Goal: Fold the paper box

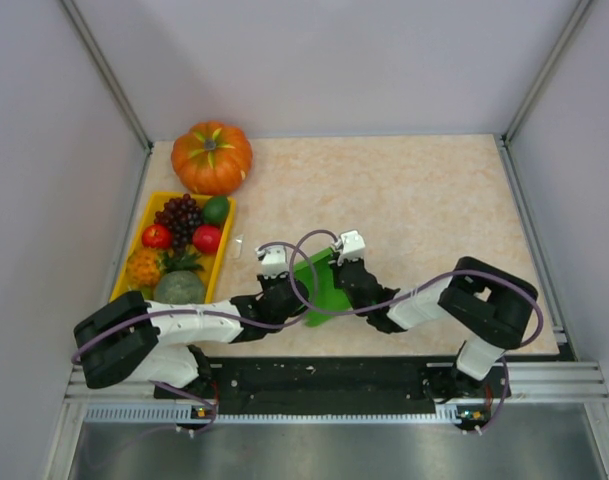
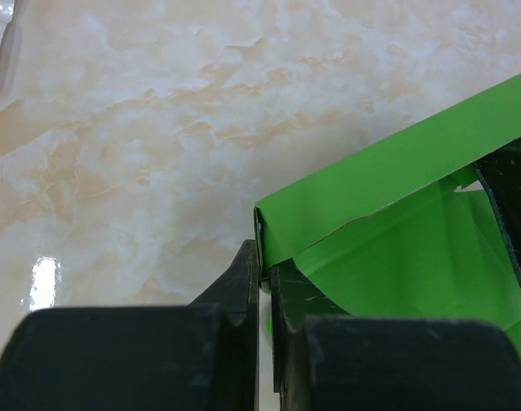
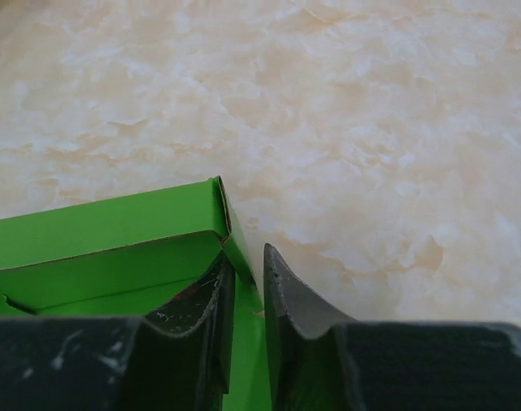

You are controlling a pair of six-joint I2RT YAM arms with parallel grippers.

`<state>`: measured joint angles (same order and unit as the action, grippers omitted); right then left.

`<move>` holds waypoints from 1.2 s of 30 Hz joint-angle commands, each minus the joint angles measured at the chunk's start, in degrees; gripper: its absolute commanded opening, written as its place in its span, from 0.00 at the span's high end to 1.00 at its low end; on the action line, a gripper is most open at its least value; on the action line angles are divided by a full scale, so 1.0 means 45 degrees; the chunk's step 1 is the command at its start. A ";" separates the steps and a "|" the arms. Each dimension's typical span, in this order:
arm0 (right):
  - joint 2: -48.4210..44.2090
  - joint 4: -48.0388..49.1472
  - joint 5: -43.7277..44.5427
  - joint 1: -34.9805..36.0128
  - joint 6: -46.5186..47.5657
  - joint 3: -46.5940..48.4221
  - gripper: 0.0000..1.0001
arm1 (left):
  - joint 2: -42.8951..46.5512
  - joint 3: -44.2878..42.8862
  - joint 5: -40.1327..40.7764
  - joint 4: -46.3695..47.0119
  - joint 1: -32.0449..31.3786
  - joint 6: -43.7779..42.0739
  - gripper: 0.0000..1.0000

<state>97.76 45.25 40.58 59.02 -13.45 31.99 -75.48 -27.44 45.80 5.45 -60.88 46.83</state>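
From above, the paper box (image 1: 322, 290) lies on the table (image 1: 434, 200) close to its near edge, partly folded, well apart from the yellow fruit tray (image 1: 149, 207) and the pumpkin (image 1: 212, 157). In the left wrist view, the left tool (image 2: 262, 276) is narrow and appears to pinch 1 corner of a raised green wall. In the right wrist view, the right tool (image 3: 247, 278) is equally narrow, with 1 finger inside the box, 1 outside, and the wall's corner between them. The step looks like squaring up this wall. It calls for light grips at the corners and bending only along the crease, with both tools moving together so the thin card does not buckle.
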 commanded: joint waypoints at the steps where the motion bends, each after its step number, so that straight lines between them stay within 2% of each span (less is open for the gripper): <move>1: -0.0883 0.0314 -0.0675 -0.1046 0.0723 -0.0721 0.82 | 0.0387 0.0121 0.0525 -0.0313 -0.0025 -0.0152 1.00; 10: -0.1255 0.0334 -0.1205 -0.1241 0.1095 -0.1190 0.74 | 0.0387 -0.0035 0.0584 -0.0450 -0.0025 -0.0406 1.00; 15: -0.1333 -0.0036 -0.1302 -0.1222 0.0900 -0.1210 0.63 | 0.0271 -0.0210 0.0603 -0.0587 -0.0025 -0.0562 1.00; 25: -0.1371 -0.0056 -0.1576 -0.1183 0.1076 -0.1210 0.62 | 0.0172 -0.0308 0.0681 -0.0743 -0.0025 -0.0543 1.00; 28: -0.1314 -0.0018 -0.1225 -0.1203 0.1173 -0.1210 0.66 | 0.0172 -0.0289 0.0682 -0.0743 -0.0045 -0.0524 1.00; 29: -0.1255 0.0002 -0.1186 -0.1222 0.1231 -0.1152 0.73 | 0.0192 -0.0269 0.0662 -0.0724 -0.0025 -0.0524 1.00; 31: -0.0924 0.0197 -0.1418 -0.1222 0.1271 -0.0918 0.81 | 0.0270 -0.0211 0.0584 -0.0626 -0.0045 -0.0523 1.00; 32: -0.0710 0.0275 -0.1478 -0.1203 0.1290 -0.0801 0.89 | 0.0289 -0.0153 0.0545 -0.0587 -0.0025 -0.0524 1.00; 34: 0.0010 0.0024 -0.1226 -0.1183 0.1213 -0.0177 1.00 | 0.0368 -0.0113 0.0564 -0.0548 -0.0025 -0.0524 1.00; 35: 0.0286 -0.0172 -0.0838 -0.1067 0.0961 0.0096 1.00 | 0.0406 -0.0113 0.0583 -0.0567 -0.0045 -0.0504 1.00; 36: 0.0540 -0.0444 0.0849 -0.0911 0.0842 0.0737 1.00 | 0.0426 -0.0152 0.0584 -0.0567 -0.0045 -0.0485 1.00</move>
<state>95.29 46.70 29.02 55.61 -9.06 28.97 -75.37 -27.73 45.78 5.02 -61.17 44.93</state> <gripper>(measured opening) 0.024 0.038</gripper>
